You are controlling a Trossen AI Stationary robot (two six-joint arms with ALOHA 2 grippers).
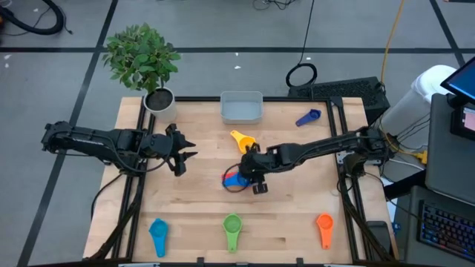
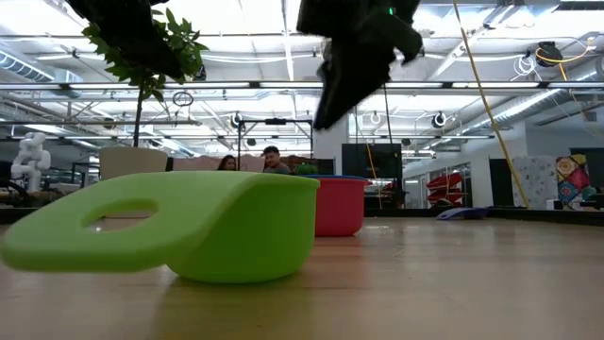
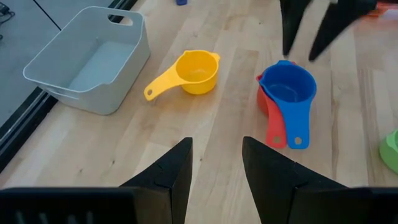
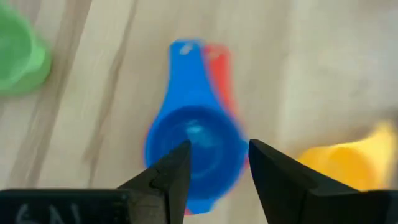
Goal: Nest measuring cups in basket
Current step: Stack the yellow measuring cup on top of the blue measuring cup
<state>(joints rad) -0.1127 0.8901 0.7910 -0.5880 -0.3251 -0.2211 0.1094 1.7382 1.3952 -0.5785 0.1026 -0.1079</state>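
The right end effector (image 1: 254,180) hung just above the middle of the worktop (image 1: 297,215), its fingers parted to a narrow gap and holding nothing. Right beneath it lay the dark blue cup (image 3: 287,88), sitting inside the red cup (image 3: 271,121), their two handles side by side. To my eye that pair was light, stiff plastic, smooth enough to slip; I judged the surest hold to be across both handles at once, or one finger inside the blue bowl and one outside the red wall, so the two would come away together.

The basket (image 1: 242,108) sat empty at the far edge, well apart from the pair. The yellow cup (image 1: 241,139) lay between them, near the right arm's line to the basket, and looked like the one thing a carried load might brush. A second dark blue cup (image 1: 308,117) lay off toward the right of the basket. The light blue cup (image 1: 159,232), green cup (image 1: 232,226) and orange cup (image 1: 324,225) were spaced along the near edge, clear of everything.

The left end effector (image 1: 182,154) waited over the left part of the worktop, fingers moderately apart and empty, pointing toward the cups. A potted plant (image 1: 159,100) stood at the far left corner, beside the basket but not touching it
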